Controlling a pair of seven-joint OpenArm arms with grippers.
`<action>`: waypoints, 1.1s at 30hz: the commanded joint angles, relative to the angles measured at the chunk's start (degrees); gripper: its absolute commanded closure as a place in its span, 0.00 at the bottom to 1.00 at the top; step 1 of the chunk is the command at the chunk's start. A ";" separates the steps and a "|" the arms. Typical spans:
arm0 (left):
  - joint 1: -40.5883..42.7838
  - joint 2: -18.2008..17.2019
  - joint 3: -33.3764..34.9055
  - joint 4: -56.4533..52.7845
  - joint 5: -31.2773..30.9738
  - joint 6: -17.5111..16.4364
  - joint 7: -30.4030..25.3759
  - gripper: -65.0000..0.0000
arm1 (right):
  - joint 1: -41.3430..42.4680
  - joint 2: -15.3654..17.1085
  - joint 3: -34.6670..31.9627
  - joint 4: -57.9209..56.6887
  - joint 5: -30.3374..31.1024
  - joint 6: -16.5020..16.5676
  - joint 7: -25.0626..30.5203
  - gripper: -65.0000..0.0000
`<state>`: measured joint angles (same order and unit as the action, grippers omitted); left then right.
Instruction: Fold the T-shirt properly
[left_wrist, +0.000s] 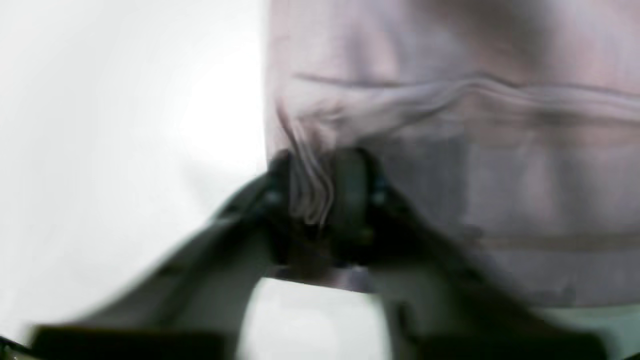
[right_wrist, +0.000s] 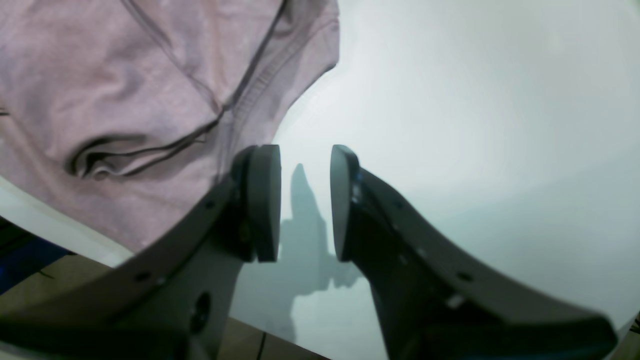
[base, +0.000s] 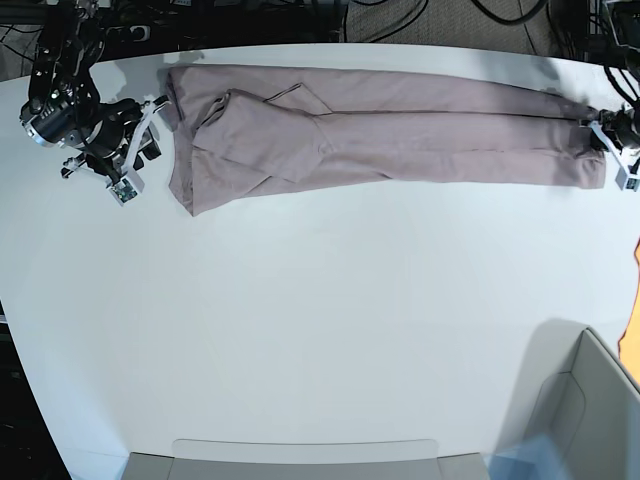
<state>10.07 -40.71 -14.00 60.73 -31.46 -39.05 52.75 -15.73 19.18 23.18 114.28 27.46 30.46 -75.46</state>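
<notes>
Base view shows the dusty mauve cotton T-shirt (base: 380, 130) folded lengthwise along the white table's (base: 300, 320) far side; left gripper (left_wrist: 320, 200) pinches its hem, right gripper (right_wrist: 305, 200) gapes empty; crosswise folds remain.

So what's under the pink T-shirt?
The white table is under the T-shirt, showing all around it. The shirt lies folded into a long strip, so lower cloth layers and the table beneath are covered. Whether anything else hides there cannot be seen.
</notes>
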 joint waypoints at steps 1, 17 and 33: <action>0.53 1.19 1.91 -0.99 -0.67 -0.95 1.97 1.00 | 0.47 0.73 0.25 0.84 0.45 0.36 0.52 0.73; 1.76 1.46 -16.29 14.74 -7.79 -0.95 11.91 1.00 | 0.74 0.73 0.34 1.11 0.45 0.36 0.52 0.73; -0.70 5.94 -21.21 29.34 -7.79 -0.95 21.31 1.00 | 0.82 0.64 0.34 1.02 0.45 0.36 0.52 0.73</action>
<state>9.58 -33.56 -34.85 89.06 -38.61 -39.92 74.94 -15.38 19.14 23.18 114.30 27.46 30.46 -75.42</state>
